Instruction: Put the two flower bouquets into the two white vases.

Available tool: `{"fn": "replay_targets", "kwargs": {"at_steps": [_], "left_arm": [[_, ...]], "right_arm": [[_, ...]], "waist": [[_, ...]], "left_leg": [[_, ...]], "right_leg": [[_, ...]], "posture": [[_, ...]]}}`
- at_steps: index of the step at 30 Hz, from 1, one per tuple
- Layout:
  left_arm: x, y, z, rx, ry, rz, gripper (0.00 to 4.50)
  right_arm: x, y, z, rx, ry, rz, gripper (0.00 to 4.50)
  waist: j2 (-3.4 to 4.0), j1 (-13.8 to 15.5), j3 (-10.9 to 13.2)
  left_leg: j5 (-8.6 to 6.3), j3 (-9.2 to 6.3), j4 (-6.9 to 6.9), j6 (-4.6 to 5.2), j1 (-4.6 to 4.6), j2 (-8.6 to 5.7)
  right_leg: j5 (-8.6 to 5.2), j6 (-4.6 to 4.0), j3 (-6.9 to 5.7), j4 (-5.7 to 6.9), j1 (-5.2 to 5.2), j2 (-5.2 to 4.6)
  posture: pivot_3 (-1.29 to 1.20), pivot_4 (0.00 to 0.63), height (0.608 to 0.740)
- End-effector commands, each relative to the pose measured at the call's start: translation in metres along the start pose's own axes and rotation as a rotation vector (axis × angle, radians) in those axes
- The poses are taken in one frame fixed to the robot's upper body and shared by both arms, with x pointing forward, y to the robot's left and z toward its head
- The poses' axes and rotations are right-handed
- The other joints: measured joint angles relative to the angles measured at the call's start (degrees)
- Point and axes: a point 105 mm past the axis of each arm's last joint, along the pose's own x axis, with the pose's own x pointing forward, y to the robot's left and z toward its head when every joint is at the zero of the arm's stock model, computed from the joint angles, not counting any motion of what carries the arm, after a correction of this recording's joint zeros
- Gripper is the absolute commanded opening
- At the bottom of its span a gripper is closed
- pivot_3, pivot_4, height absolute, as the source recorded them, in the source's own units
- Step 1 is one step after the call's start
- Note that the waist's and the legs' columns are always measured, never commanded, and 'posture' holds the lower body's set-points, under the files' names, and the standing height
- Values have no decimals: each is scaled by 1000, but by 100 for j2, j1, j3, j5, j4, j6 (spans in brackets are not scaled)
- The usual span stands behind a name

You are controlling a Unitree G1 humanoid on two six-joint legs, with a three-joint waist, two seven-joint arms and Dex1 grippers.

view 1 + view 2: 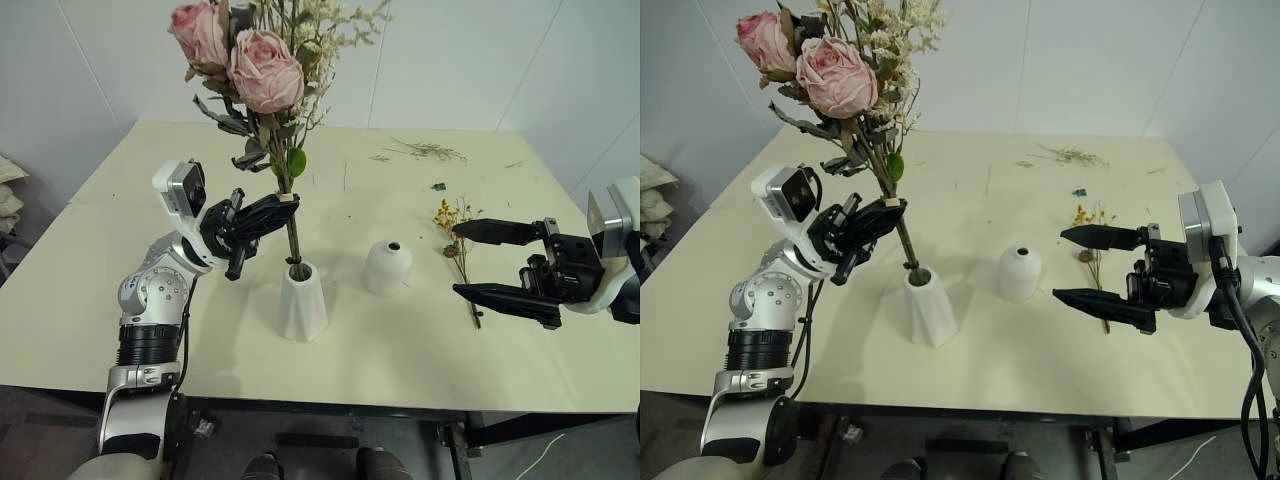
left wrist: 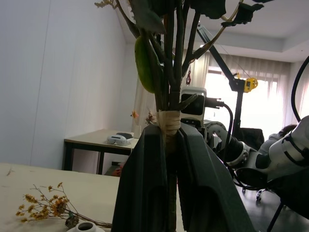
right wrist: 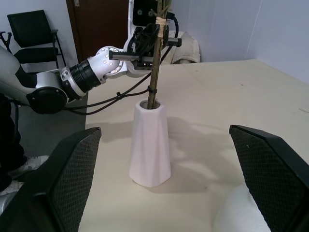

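Step in hand: I am seating the rose bouquet point(image 1: 250, 60) in the tall faceted vase point(image 1: 303, 303); the stem ends sit in its mouth, and I cannot tell how deep they go.
Left pincer point(image 1: 272, 211): pressed tight on the bound stems, just above the tall vase's mouth and slightly to its left.
Bouquet lean: the stems rise nearly upright from the tall vase, the blooms high above it and tipped a little to its left.
Right pincer point(image 1: 1072, 265): spread wide, holding nothing, well to the right of the tall vase, beyond the round vase point(image 1: 388, 267).
Yellow sprig point(image 1: 457, 240): lying flat on the worktop point(image 1: 80, 300), right of the round vase, under my spread right pincer.
Next move, as I judge it: lower the stems until they bottom out, then loosen the left pincer gently so the top-heavy blooms do not tip the tall vase.
After that: my right pincer must drop onto the sprig's thin stem.
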Motion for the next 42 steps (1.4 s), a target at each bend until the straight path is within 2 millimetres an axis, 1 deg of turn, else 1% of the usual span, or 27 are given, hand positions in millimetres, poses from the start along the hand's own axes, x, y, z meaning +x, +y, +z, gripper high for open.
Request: {"fn": "replay_targets", "kwargs": {"at_steps": [1, 8, 14, 26, 28, 29, 31, 35, 40, 41, 42], "left_arm": [[0, -3, -3, 13, 15, -15, 25], [3, -4, -13, -19, 13, -33, 25], [6, -4, -17, -30, 16, -44, 25], [-8, -4, -27, -53, 87, 5, 25], [-9, -4, -31, -65, 110, 6, 733], [-10, -4, -32, -76, 118, 9, 891], [-10, -5, -32, -54, 133, -4, 1446], [-14, -8, -32, -30, 180, -22, 2691], [-22, -8, -28, 9, 253, -25, 4236], [-23, -8, -27, 15, 259, -20, 4479], [-24, -7, -26, 20, 264, -18, 4479]], "right_arm": [[0, 2, 7, -45, -14, -1, 4500], [1, 1, 7, -45, -14, -6, 4500], [2, 0, 6, -45, -16, -8, 4500], [-1, 0, 1, -34, -10, -26, 4500], [-1, -1, 0, -32, -9, -27, 4500], [0, -2, 0, -32, -8, -27, 4500], [0, -3, -1, -31, -6, -28, 4500], [-1, -4, -2, -34, 0, -33, 4500], [-2, -6, -3, -37, 6, -41, 4500], [-3, -6, -3, -38, 7, -44, 4500], [-3, -6, -3, -39, 8, -45, 4500]], "waist": [[0, -2, 0], [0, 0, 0], [0, -3, 0], [0, 1, 0], [0, 2, 0], [0, 1, 0], [0, -4, 0], [0, -7, 0], [0, -6, 0], [0, -3, 0], [0, -1, 0]], "left_leg": [[0, 0, 0, 0, 0, 0], [-2, 1, -3, 2, -2, 0], [-2, 1, -4, 2, -1, 0], [-3, 1, -6, 3, -2, 0], [-3, 1, -6, 3, -1, 0], [-3, 1, -5, 3, -2, 0], [-3, 1, -6, 3, -2, 0], [-3, 1, -10, 3, -1, 1], [-3, 2, -16, 3, -1, 1], [-3, 1, -17, 3, -1, 1], [-3, 1, -17, 3, -1, 1]], "right_leg": [[0, 0, 0, -1, 0, 0], [1, 1, 0, -6, 0, 0], [1, 2, 0, -7, 0, 0], [1, 2, 0, -11, 0, 0], [0, 1, 0, -11, 0, 0], [0, 0, 0, -11, 0, 0], [0, -1, 0, -12, 0, 0], [-3, -5, 0, -13, 0, 0], [-2, -4, 0, -17, 0, 0], [-2, -5, 0, -18, 0, 0], [-2, -4, 0, -18, 0, 0]], "posture": [[0, 150, 740], [0, 150, 740], [0, 150, 740], [0, 150, 740], [0, 150, 740], [0, 150, 740], [0, 150, 740], [0, 150, 740], [0, 150, 740], [0, 150, 740], [0, 150, 740]]}}
